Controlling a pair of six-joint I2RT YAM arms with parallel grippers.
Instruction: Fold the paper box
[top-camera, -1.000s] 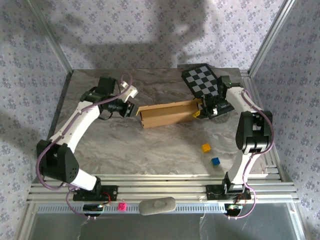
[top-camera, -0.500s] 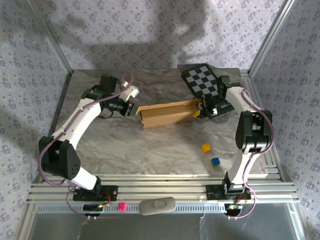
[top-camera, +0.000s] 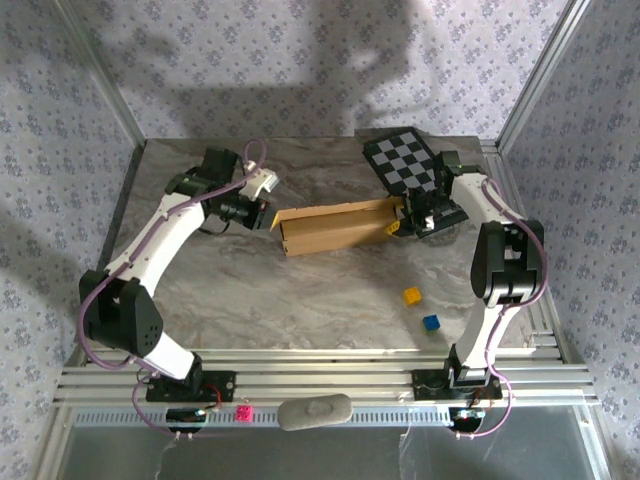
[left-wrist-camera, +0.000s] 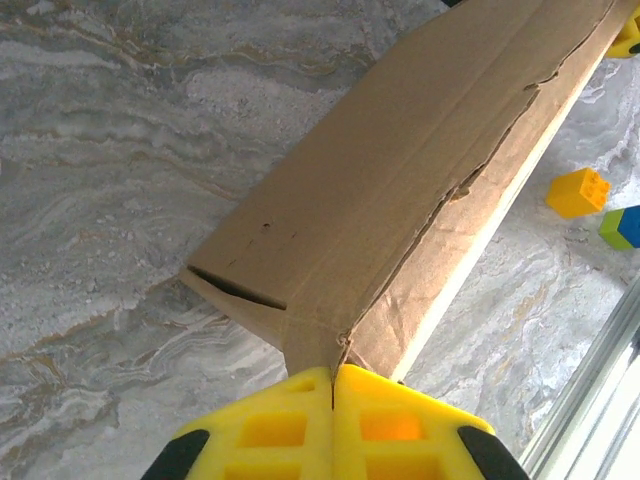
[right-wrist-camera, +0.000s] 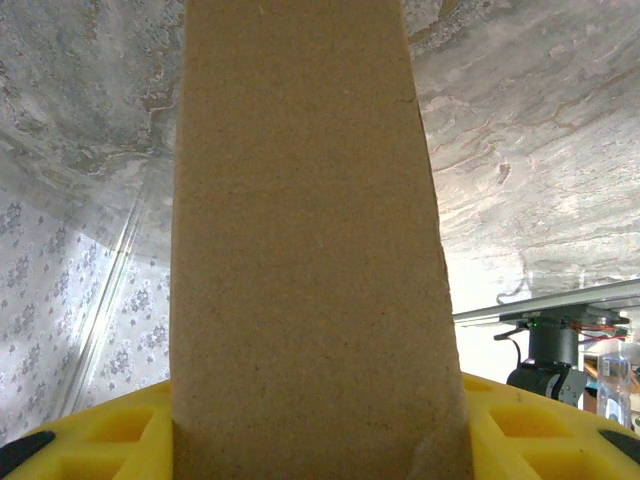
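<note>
Paper box (top-camera: 335, 228) lies mid tabletop (top-camera: 300, 290), long axis left to right, spanning between both arms. Partly folded, I'd judge: the long panels are creased up into a narrow trough or sleeve shape. The left end looks open, with a dark slot under the top panel in the left wrist view. One long edge is ragged and not seated. End flaps and final closure look left to do.

Left gripper (left-wrist-camera: 332, 388) is at the box's left end, jaws closed pad to pad, and a thin corner of cardboard runs into the seam, so it reads as pinched. Right gripper (top-camera: 400, 222) is at the right end, jaws part way apart and clamped across a cardboard panel that sits between the yellow pads.

Around: checkered board (top-camera: 405, 162) is just behind the right gripper and close to the box's right end, which could crowd a swing of that flap. Yellow block (top-camera: 411, 296) and blue block (top-camera: 431, 322) sit nearer the bases, apart from the box and out of the way for now.
</note>
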